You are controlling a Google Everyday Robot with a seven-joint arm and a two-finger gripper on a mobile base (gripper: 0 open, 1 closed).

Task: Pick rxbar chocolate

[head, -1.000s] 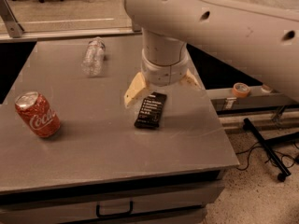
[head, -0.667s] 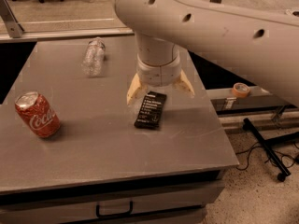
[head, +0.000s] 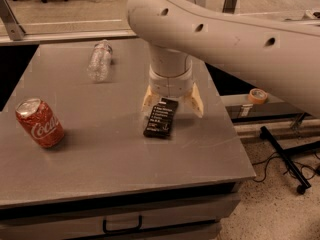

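Where the white arm descends over the right half of the grey table, the gripper points straight down with its two tan fingers spread wide and nothing pinched between them. The rxbar chocolate lies flat on the tabletop, its black wrapper showing white text. Its far end sits between the fingers and its near end extends toward the table's front edge. Contact between fingers and bar cannot be determined. A red Coca-Cola can stands upright near the left edge, well apart from the bar. A clear plastic bottle lies on its side toward the far edge. An orange tape roll rests on a lower ledge beyond the table's right side.
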